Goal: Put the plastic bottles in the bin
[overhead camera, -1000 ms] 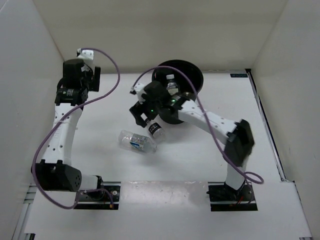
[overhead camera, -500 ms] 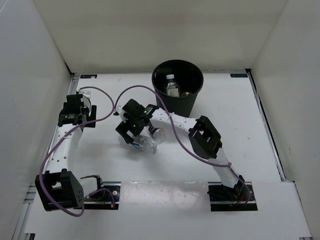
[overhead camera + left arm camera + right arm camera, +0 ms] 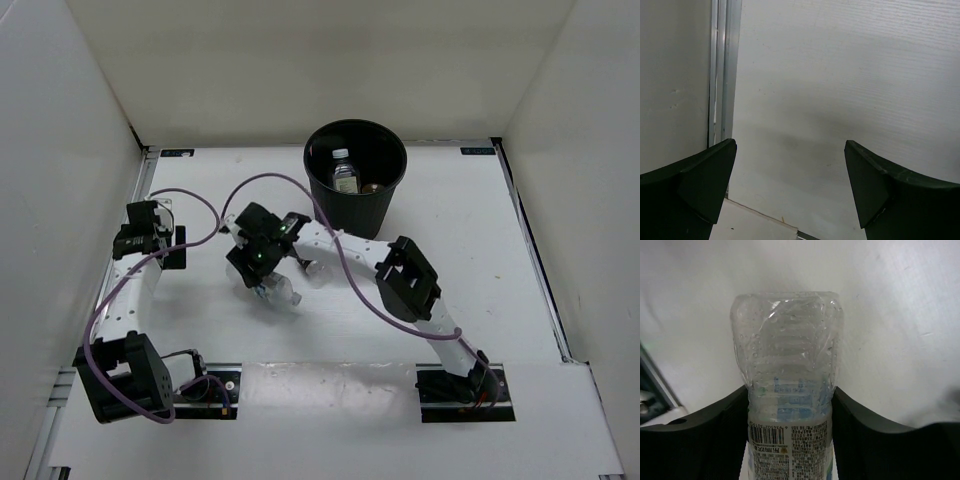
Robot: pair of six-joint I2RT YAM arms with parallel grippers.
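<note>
Swung down from bin, now clamping blue-labelled bottle with right fingers; holding left fingers wide above bench.

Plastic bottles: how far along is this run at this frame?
Done: one white-capped bottle stands in the bin, with something brownish beside it that I cannot identify. In hand: the right gripper is shut on the blue-labelled bottle, down at the table. Left: binning it, then the tiny bottle beside it. The left gripper hangs open, empty.
</note>
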